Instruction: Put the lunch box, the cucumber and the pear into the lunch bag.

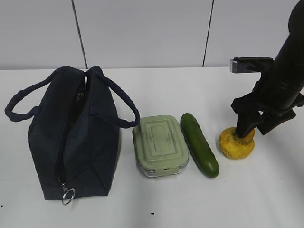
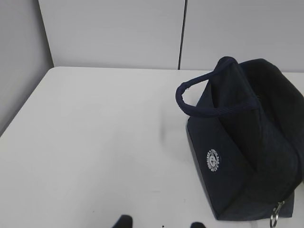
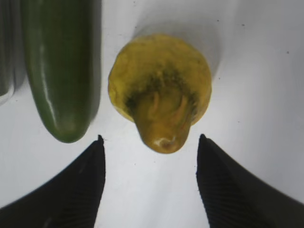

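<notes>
The lunch bag [image 1: 71, 137] stands on the desk [image 1: 266, 199] at the left, zipper parted. Its narrow mouth could snag items on entry. The lunch box [image 1: 160, 145] and cucumber [image 1: 199, 145] lie between the bag and the pear [image 1: 236, 145]. The right end effector [image 3: 149, 142] is spread above the pear. The pear's lumpy, tapered surface may slip or roll against the cucumber on closing. The left end effector [image 2: 159, 222] shows only fingertips, apparently parted.

The dark navy fabric lunch bag [image 2: 247, 142] carries 1 small round white emblem [image 2: 214, 160] on its end panel, up and right of the left claw [image 2: 160, 222]; its lettering is too small to read. No other text shows.
</notes>
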### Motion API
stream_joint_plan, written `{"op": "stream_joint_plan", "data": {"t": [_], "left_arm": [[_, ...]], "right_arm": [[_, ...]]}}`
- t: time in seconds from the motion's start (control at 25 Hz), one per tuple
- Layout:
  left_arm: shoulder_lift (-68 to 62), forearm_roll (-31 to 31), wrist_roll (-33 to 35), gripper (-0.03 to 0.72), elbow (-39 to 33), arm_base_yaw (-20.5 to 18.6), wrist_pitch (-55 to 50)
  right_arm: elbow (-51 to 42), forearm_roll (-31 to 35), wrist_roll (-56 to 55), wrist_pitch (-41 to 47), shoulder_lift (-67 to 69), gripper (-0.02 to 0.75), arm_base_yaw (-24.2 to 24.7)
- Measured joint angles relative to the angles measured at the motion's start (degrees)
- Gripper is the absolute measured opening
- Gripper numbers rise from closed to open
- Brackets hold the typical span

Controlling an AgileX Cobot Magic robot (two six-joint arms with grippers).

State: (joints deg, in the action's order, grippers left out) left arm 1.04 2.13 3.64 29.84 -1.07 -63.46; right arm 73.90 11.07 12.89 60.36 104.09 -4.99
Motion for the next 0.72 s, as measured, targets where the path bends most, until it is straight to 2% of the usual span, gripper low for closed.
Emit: {"op": "stream_joint_plan", "data": {"t": [0.4, 0.72], "left_arm": [[0.0, 0.0, 0.0, 0.237, 0.0, 0.0, 0.0], [0.0, 0.0, 0.0, 0.237, 0.0, 0.0, 0.0]], "right_arm": [[1.1, -0.49, -0.82, -0.21, 2.62, 0.47, 0.0], [2.97, 0.23, -0.82, -0.1, 5.7, 0.402, 0.0]]}}
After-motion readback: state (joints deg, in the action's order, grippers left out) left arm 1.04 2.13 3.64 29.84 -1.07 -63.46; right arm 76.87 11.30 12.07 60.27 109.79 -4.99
